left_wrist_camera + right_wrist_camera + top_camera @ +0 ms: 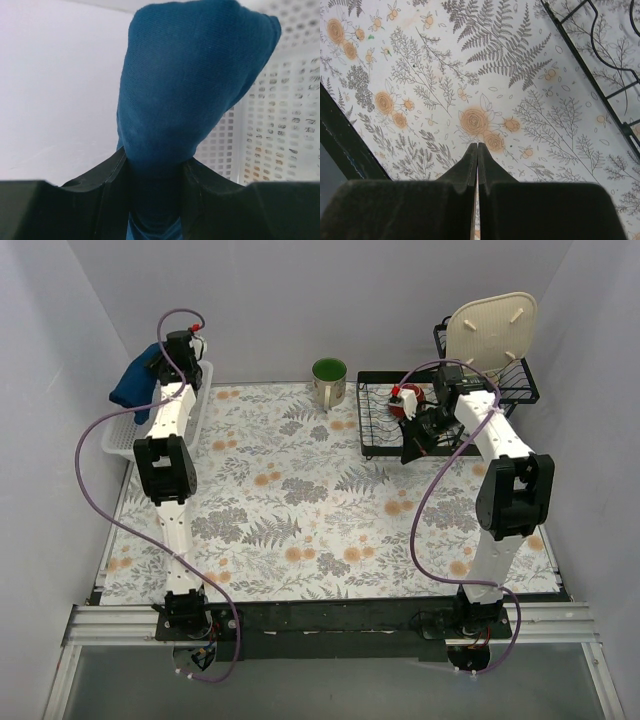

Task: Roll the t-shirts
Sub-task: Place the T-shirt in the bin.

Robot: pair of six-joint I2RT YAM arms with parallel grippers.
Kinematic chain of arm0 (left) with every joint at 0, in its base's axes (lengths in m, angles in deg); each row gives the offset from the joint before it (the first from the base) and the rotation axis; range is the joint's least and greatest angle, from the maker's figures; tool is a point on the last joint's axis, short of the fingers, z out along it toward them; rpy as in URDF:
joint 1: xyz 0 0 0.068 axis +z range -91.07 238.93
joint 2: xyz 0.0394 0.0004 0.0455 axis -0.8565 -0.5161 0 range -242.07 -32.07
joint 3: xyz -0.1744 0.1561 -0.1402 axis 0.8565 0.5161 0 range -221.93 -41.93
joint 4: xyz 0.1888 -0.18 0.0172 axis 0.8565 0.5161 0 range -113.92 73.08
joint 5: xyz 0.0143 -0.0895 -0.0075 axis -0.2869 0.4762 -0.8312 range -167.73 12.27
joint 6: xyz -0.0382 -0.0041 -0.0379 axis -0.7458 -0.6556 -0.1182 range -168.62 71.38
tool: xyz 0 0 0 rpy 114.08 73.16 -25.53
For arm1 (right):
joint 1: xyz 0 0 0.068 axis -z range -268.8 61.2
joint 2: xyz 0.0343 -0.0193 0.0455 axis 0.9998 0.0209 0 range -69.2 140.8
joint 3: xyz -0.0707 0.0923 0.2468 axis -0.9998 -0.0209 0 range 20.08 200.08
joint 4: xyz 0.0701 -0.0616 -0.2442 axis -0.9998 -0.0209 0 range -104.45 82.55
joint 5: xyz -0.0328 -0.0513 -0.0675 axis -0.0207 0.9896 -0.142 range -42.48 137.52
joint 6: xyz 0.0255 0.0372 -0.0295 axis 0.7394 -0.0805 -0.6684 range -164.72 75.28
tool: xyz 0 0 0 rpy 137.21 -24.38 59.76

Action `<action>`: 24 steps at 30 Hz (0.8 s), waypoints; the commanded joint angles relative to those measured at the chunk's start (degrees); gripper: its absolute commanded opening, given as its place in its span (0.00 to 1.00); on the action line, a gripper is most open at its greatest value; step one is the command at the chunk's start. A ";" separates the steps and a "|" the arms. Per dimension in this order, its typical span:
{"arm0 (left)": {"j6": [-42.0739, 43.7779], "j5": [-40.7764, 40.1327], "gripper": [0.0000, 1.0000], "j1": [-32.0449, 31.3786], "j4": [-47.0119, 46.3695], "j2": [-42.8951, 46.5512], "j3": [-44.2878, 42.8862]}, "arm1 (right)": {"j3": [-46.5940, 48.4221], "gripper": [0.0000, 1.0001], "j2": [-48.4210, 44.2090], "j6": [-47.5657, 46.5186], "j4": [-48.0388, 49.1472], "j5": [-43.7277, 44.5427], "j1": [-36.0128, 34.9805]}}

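Observation:
A dark navy t-shirt (133,382), bunched into a thick bundle, hangs in the air at the far left, above and just left of the white perforated basket (122,436). My left gripper (160,362) is shut on it. In the left wrist view the t-shirt (190,85) fills the middle and its lower part is pinched between the two black fingers (111,172); the gripper (156,170) holds it in front of the basket wall (280,125). My right gripper (477,146) is shut with nothing in it, hovering over the floral tabletop (480,65) near the black wire rack (385,412).
A green mug (329,378) stands at the back middle. The black wire rack holds a red item (407,408). A second wire basket (515,380) at the back right carries a cream board (490,330). White walls close in on the left and rear.

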 commanded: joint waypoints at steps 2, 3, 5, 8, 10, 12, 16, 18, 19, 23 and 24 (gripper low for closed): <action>2.92 -9.47 0.00 0.99 -8.07 -3.09 -2.43 | 2.10 0.01 -0.90 -1.50 -4.55 0.75 0.80; 2.65 -9.83 0.00 1.17 -9.38 -3.44 -1.64 | 2.01 0.01 -0.91 -1.77 -5.25 1.54 0.80; 1.25 -10.70 0.00 2.04 -10.54 -5.19 -0.84 | 1.57 0.01 -0.90 -1.95 -7.01 2.33 1.06; -2.00 -11.24 0.00 3.19 -6.33 -10.10 -5.48 | 0.52 0.01 -0.91 -2.12 -8.59 3.74 1.06; -1.75 -10.80 0.00 3.71 -6.58 -11.44 -5.76 | 0.17 0.01 -0.47 -2.12 -9.64 4.36 1.06; -0.61 -10.45 0.00 3.81 -8.59 -13.19 -5.41 | -0.45 0.01 0.15 -1.86 -9.65 5.32 1.15; 3.25 -10.79 0.00 4.16 -13.78 -14.60 -1.81 | 1.03 0.01 2.34 -1.42 -9.65 6.20 1.06; 3.61 -10.80 0.00 4.51 -14.50 -15.74 -1.89 | 2.27 0.01 4.01 -1.33 -9.65 6.47 1.06; 4.05 -10.45 0.00 4.51 -14.49 -16.53 -1.81 | 3.14 0.01 4.36 -1.25 -9.56 6.47 1.06; 4.32 -8.87 0.00 4.42 -14.41 -17.42 0.12 | 3.77 0.01 6.04 -0.89 -9.65 7.00 1.06; 4.40 -8.60 0.00 4.25 -14.32 -17.51 0.74 | 3.68 0.01 6.13 -0.89 -9.65 7.08 1.06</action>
